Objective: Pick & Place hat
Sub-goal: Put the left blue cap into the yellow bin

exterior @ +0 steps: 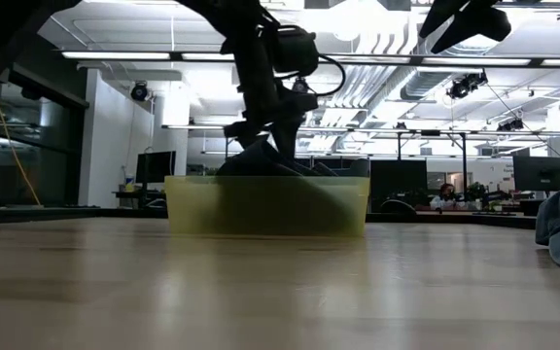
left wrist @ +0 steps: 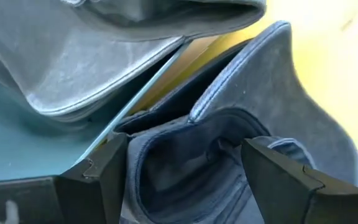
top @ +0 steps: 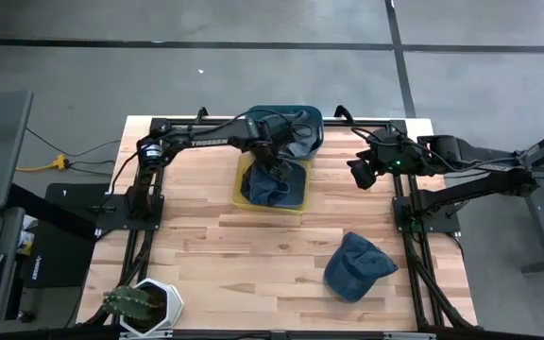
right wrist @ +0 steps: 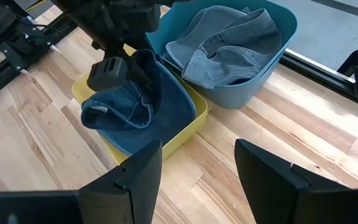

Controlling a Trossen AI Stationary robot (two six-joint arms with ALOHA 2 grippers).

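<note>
Wooden table: left pincer over hat in yellow bin.

Table of pale wood planks, smooth, lightly glossy; hat of faded blue denim cloth; yellow bin and teal tub smooth plastic.

floor: grey concrete | ceiling: strip lights | furniture: desks with monitors

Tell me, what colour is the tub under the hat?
Yellow. The tub holding the blue hat shows best in the right wrist view.
</note>
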